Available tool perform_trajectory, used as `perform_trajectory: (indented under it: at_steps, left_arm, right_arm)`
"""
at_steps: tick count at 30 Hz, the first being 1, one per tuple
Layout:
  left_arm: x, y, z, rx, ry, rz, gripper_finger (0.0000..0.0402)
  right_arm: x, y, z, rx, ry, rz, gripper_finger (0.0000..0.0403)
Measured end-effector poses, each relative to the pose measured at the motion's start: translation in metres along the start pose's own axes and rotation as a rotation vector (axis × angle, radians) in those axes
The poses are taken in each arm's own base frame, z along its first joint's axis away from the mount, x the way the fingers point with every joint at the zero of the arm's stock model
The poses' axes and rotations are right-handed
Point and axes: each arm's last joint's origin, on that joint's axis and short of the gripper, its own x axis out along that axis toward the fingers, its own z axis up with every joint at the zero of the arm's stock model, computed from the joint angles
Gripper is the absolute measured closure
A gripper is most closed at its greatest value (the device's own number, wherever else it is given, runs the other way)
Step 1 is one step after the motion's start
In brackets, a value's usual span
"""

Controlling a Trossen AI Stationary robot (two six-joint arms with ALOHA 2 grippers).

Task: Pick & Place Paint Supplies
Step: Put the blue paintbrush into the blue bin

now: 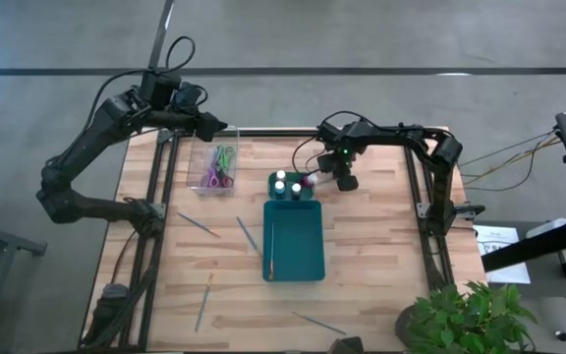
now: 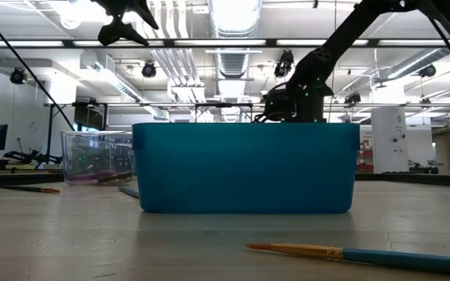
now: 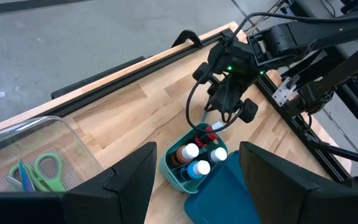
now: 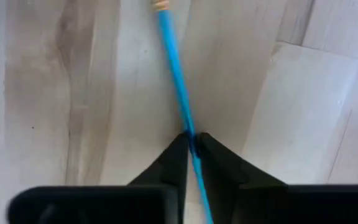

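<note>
From above, we find the right gripper (image 1: pixel 343 180) just right of the bottles (image 1: pixel 287 184) at the teal tray's (image 1: pixel 308 265) far end. Its wrist view shows the fingertips pinching a blue brush (image 4: pixel 178 81). We advise lifting it over the tray wall. The left gripper (image 1: pixel 207 126) waits spread above the clear box (image 1: pixel 197 155).

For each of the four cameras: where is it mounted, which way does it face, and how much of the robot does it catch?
High: overhead, looking straight down; both arms, teal tray.
Low: table height, level across; brush in front, tray wall, arms above.
Left wrist: on the left arm above the clear box, facing the right gripper; own fingers at the bottom.
Right wrist: looks down at wood; fingers clamp a blue brush.
High and left wrist share the paint bottles.
</note>
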Motion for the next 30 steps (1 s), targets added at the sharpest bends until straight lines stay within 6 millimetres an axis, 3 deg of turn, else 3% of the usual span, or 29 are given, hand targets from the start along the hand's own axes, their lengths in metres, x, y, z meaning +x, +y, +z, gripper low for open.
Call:
perform_trajectory:
  at_steps: [3, 19, 25, 30]
  left_arm:
    - [0.0, 0.0, 0.0, 0.0, 0.0, 0.0, 0.0163]
    - [0.0, 0.0, 0.0, 0.0, 0.001, 0.0, 0.0163]
    - [0.0, 0.0, 0.0, 0.0, 0.0, 0.0, 0.0163]
    - [0.0, 0.0, 0.0, 0.001, 0.001, -0.001, 0.0163]
  right_arm:
    - [0.001, 0.0, 0.0, 0.001, -0.001, 0.008, 0.039]
    - [-0.006, 0.004, -0.002, 0.062, -0.035, 0.035, 0.0392]
    - [-0.018, 0.003, -0.012, 0.088, -0.052, 0.003, 0.0392]
    - [-0.015, 0.005, -0.02, 0.143, -0.056, -0.008, 0.0392]
